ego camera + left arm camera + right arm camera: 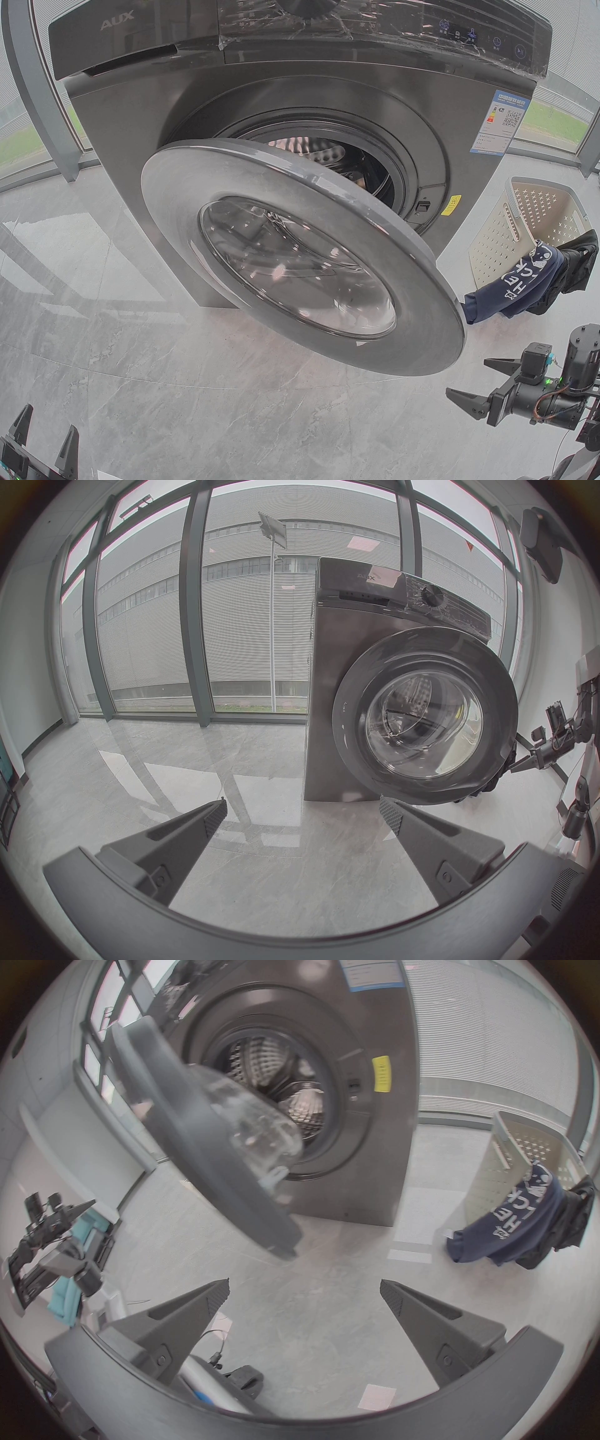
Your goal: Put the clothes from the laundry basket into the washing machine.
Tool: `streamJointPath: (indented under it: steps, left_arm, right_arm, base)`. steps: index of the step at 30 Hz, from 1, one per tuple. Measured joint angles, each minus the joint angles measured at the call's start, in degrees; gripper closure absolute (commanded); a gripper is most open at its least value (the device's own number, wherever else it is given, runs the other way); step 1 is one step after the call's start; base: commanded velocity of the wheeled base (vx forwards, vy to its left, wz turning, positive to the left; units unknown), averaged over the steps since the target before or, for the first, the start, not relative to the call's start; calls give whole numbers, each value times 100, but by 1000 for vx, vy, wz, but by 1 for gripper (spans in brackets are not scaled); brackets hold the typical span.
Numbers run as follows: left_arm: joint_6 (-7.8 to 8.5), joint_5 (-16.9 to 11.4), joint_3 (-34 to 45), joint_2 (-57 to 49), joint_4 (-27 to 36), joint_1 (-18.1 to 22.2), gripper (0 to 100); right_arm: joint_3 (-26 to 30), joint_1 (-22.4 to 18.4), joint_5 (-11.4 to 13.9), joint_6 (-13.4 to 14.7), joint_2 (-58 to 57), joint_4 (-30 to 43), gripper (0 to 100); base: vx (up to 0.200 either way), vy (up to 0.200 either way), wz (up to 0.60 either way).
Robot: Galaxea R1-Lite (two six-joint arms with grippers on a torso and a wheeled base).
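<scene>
The front-loading washing machine point(125, 119) takes up most of the head view, standing on pale floor tiles point(125, 375) before tall windows. Its round glass door point(300, 269) hangs partly open toward the robot, still covering much of the drum opening point(340, 164); no cloth can be made out inside. To the robot's right of the machine, near its front corner, sits the perforated white laundry basket point(494, 244), upright. 2 garments hang over its front rim: a navy printed top point(522, 284) trailing down onto the floor, and a black piece point(578, 265) touching it on the far side.

The right gripper point(470, 379) hovers low, near the basket but apart from the clothes, fingers spread with nothing between them. The left gripper point(50, 420) sits low at the robot's left, well apart from everything, also spread and empty.

No garment looks loaded yet. The risks I see: the 2 pieces overlap, so a pinch on one may drag the other off or pull the light basket over; and a dangling hem could snag on the door's edge, which juts out close to the path from basket to drum
</scene>
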Motion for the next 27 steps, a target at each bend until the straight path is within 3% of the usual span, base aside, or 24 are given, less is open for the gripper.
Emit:
streamJointPath:
  steps: [5,11,18,22,27]
  left_arm:
    - [-1,0,0,0,0,2,0]
    - [0,0,0,0,2,0,0]
    - [-1,-2,0,0,2,0,0]
    - [-1,-5,0,0,5,0,0]
    - [0,-5,0,0,2,0,0]
  right_arm:
    - [-130,-580,26,-105,71,-6,0]
    - [-714,-753,12,-15,358,-67,0]
    - [-1117,-347,-104,295,846,-553,0]
    - [-981,-72,-130,325,1039,-646,0]
    - [-712,335,-99,308,1119,-674,0]
  base:
    - [0,0,0]
    - [0,0,0]
    - [0,0,0]
    - [-150,0,0]
    - [0,0,0]
